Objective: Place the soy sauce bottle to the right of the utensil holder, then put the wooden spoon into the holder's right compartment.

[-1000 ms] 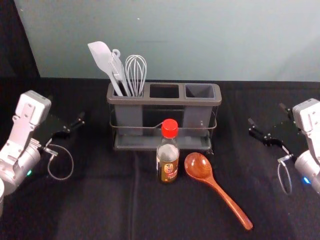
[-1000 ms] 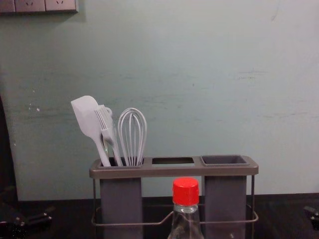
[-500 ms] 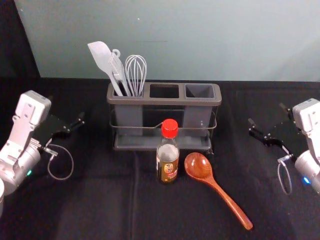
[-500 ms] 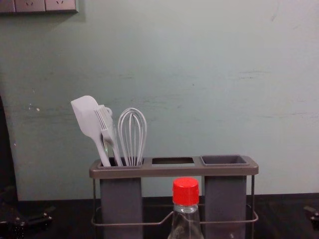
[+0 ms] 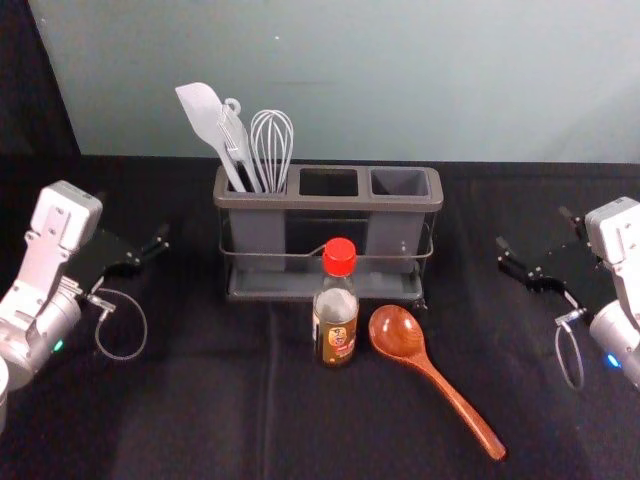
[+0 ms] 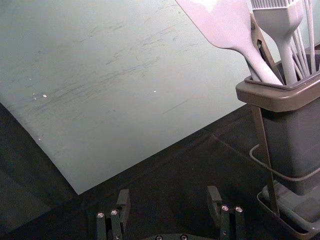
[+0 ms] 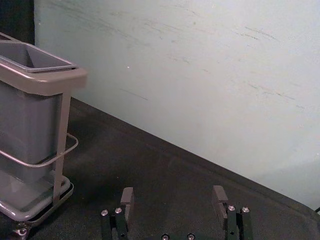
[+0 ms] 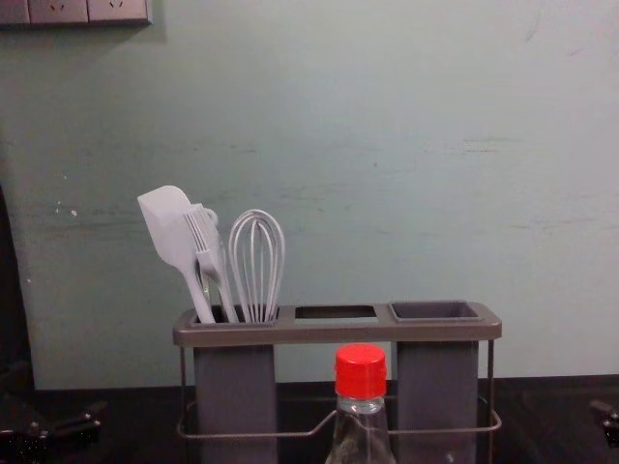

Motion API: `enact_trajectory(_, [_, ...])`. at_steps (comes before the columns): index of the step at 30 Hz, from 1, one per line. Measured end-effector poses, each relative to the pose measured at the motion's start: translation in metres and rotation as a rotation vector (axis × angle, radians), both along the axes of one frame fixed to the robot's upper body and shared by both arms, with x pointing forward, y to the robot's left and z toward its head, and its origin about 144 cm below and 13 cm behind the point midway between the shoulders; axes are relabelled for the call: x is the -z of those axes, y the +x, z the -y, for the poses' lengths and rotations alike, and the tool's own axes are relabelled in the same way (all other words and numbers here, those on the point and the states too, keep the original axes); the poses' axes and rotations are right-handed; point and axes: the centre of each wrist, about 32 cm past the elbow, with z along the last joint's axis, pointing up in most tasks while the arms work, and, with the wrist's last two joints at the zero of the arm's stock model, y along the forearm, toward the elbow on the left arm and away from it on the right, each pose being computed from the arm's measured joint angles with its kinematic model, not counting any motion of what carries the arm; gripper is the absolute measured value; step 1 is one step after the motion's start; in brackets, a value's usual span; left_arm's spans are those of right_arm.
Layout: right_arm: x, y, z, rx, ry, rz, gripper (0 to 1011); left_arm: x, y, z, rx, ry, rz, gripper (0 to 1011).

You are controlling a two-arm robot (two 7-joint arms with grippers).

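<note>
left of right hand (image 5: 533,228), bottle (image 5: 336,325)

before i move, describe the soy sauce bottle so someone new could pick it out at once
Find the grey utensil holder standing against the pale wall. Just in front of its middle, on the black cloth, stands a small bottle. Its bright red cap and upright stance set it apart from the brown wooden spoon lying beside it.
</note>
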Motion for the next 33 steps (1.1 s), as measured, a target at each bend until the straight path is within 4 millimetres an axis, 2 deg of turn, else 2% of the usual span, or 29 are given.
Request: enact_trajectory(33, [0.0000, 0.0000, 0.0000, 0.000, 0.000, 0.000, 1003, 0.0000, 0.0000, 0.0000, 0.000, 0.000, 0.000, 1005])
